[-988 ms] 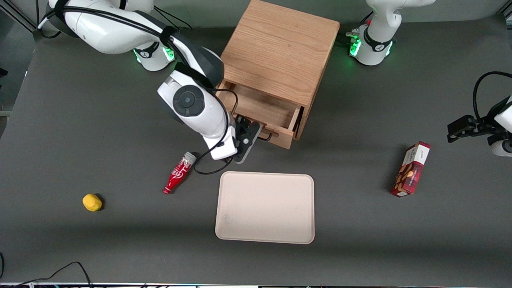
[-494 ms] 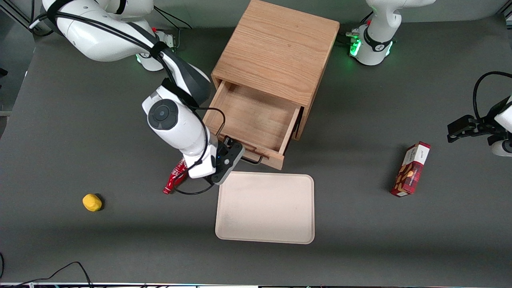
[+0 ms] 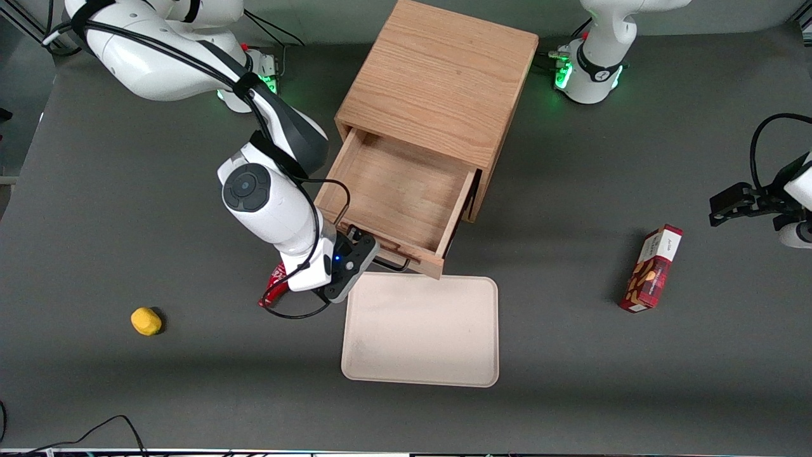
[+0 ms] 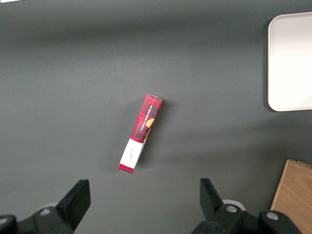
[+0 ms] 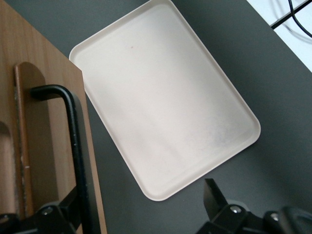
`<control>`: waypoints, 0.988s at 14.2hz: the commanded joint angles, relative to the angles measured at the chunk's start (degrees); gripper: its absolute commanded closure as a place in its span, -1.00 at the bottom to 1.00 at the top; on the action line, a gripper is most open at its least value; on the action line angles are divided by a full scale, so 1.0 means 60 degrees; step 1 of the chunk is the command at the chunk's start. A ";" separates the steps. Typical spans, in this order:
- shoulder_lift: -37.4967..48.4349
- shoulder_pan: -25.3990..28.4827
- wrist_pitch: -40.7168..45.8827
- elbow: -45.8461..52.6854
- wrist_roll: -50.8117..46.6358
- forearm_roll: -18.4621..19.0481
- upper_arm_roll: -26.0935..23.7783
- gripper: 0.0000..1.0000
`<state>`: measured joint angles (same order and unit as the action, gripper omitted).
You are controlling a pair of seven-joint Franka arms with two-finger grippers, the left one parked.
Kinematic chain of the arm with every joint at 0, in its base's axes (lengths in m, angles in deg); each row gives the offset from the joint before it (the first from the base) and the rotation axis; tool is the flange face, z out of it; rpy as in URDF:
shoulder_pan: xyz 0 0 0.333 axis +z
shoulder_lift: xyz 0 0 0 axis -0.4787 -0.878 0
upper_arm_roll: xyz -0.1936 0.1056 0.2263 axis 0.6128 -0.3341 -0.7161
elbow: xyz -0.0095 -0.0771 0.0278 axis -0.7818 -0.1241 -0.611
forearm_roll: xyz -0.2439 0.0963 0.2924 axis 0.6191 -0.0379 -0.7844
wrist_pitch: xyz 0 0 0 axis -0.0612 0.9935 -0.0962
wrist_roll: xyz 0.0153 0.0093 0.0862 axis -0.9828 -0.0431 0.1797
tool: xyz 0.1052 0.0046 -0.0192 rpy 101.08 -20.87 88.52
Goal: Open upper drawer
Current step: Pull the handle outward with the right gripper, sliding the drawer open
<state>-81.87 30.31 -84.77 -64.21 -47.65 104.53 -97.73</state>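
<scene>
The oak cabinet (image 3: 438, 76) stands at the back middle of the table. Its upper drawer (image 3: 393, 190) is pulled well out, its light-wood inside bare. The drawer front's edge reaches over the tray's rim. My right gripper (image 3: 355, 254) is at the end of the thin black bar handle (image 3: 390, 261) nearer the working arm. In the right wrist view the gripper (image 5: 141, 209) is open, fingers wide apart. The handle (image 5: 78, 146) runs close by one finger (image 5: 68, 209); the other finger hangs over bare table. The drawer front (image 5: 44, 146) shows beside the handle. The bottom drawer is hidden.
A beige tray (image 3: 420, 330) lies nearer the front camera than the drawer, also in the right wrist view (image 5: 161, 92). A red bottle (image 3: 274, 289) lies mostly under my wrist. A yellow lump (image 3: 146, 321) sits toward the working arm's end. A red box (image 3: 653, 266) lies toward the parked arm's.
The upper drawer has slid much farther out toward the front camera, and my gripper has moved with its handle. The arm now covers most of the red bottle.
</scene>
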 commanded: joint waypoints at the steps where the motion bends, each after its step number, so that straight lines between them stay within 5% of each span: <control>1: 0.0158 -0.0020 -0.0090 0.0111 0.0316 -0.0557 0.0217 -1.00; 8: 0.0232 -0.0035 0.1169 0.0549 0.1237 -0.2535 0.0172 -1.00; 14: 0.1868 -0.0779 0.1989 0.0610 0.1532 -0.2699 0.0333 -1.00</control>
<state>-77.31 28.49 -75.70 -58.70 -40.23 90.60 -96.66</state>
